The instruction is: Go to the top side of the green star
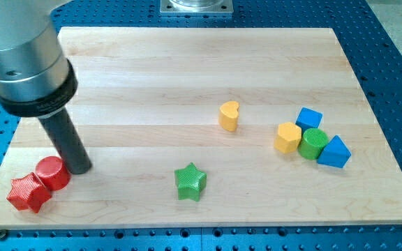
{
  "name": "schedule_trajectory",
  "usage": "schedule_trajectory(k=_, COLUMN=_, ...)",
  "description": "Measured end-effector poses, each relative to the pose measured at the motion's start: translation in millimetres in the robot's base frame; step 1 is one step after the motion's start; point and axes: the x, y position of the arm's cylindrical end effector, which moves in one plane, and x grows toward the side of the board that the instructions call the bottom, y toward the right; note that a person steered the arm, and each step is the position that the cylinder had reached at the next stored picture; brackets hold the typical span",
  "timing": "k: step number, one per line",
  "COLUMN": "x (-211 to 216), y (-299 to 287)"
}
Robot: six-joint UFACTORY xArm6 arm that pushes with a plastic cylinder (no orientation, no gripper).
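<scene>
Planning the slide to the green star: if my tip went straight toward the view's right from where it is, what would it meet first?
My tip sits beside the red cylinder. Going straight right, it would probably meet the green star first, likely clipping its upper edge; depth is uncertain, so it might just pass above it.

green star [190,181], yellow heart [229,116], red cylinder [52,173], pale striped wooden board [187,70]

Pale wooden tabletop [187,63], visible grain in lengthwise strips, sits on a blue perforated metal base [389,63]. Grey metal mounting plate [196,6] at the view's top edge. Lighting even, soft shadows.
</scene>
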Motion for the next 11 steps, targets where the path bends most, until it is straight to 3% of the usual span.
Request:
schedule_trajectory(k=8, x=-1, y=19)
schedule_trajectory(k=11, x=-11, y=189)
